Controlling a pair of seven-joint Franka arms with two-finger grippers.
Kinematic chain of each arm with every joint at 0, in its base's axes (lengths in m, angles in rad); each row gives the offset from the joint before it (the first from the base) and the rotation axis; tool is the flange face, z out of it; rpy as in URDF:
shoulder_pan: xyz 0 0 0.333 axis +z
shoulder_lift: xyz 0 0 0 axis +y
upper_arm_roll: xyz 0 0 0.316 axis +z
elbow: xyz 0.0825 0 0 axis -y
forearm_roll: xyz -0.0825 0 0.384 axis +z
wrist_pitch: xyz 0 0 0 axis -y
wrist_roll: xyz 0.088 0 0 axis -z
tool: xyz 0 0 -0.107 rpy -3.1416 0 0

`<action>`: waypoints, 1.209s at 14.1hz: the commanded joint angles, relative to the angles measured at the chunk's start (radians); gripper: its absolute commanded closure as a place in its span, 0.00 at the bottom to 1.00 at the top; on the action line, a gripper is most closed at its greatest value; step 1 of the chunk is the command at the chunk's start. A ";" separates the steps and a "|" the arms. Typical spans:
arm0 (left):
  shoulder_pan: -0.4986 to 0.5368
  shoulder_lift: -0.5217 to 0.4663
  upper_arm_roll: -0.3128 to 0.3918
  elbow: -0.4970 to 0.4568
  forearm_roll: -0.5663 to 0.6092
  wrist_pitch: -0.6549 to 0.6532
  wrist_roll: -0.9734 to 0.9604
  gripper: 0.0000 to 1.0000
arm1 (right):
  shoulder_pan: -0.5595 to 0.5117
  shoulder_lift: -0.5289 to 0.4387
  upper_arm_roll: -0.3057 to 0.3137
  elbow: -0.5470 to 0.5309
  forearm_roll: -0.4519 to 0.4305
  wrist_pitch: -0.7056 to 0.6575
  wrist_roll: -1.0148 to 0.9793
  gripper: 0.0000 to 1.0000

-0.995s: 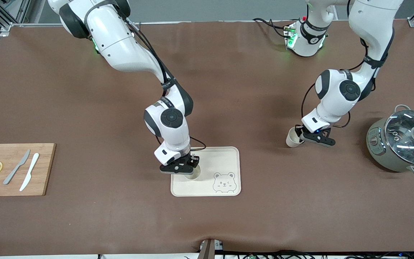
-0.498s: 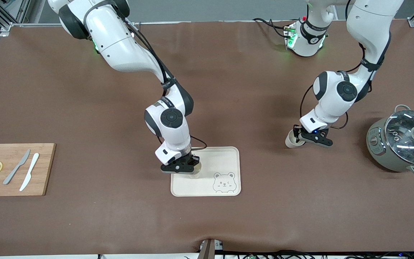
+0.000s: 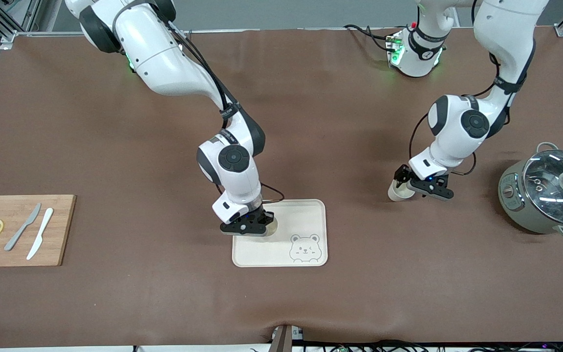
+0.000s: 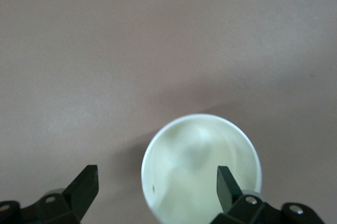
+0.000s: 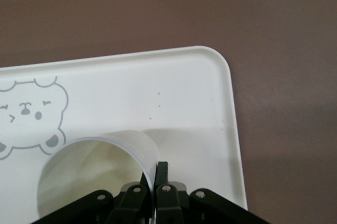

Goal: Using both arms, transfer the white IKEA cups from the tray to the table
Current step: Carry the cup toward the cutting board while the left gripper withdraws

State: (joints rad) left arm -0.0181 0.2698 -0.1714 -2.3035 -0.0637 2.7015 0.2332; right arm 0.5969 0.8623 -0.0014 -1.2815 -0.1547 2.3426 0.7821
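One white cup (image 3: 398, 193) stands upright on the brown table toward the left arm's end. My left gripper (image 3: 411, 185) is over it and open. In the left wrist view the cup (image 4: 202, 166) sits below my left gripper (image 4: 156, 182), with one finger over its inside and the other outside its wall. The second white cup (image 3: 271, 227) stands on the bear tray (image 3: 306, 215). My right gripper (image 3: 252, 226) is shut on its rim. In the right wrist view my right gripper (image 5: 156, 174) pinches that cup's (image 5: 95, 171) wall over the tray (image 5: 200, 103).
A grey-green pot with a glass lid (image 3: 545, 190) stands at the left arm's end. A wooden board (image 3: 17, 230) with lemon slices and two knives lies at the right arm's end. The bear drawing (image 3: 304, 247) is on the tray, nearer the front camera than the cup.
The cup under my left gripper went from held to released on the table. My right gripper shifted slightly with its cup and now covers more of it on the tray.
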 commanded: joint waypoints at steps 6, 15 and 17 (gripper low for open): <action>0.066 -0.012 -0.003 0.458 0.004 -0.575 0.018 0.00 | -0.185 -0.320 0.027 -0.005 0.181 -0.480 -0.373 1.00; -0.048 0.348 0.007 0.912 0.192 -0.595 -0.461 0.00 | -0.543 -0.401 0.023 -0.028 0.181 -0.596 -1.007 1.00; -0.101 0.409 0.018 0.958 0.228 -0.594 -0.555 0.00 | -0.572 -0.391 0.024 -0.077 0.184 -0.524 -1.055 1.00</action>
State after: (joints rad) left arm -0.0736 0.6027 -0.1660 -1.4452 0.1155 2.1431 -0.2330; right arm 0.0505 0.4787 0.0013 -1.2992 0.0142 1.7580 -0.2329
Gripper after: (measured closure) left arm 0.000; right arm 0.965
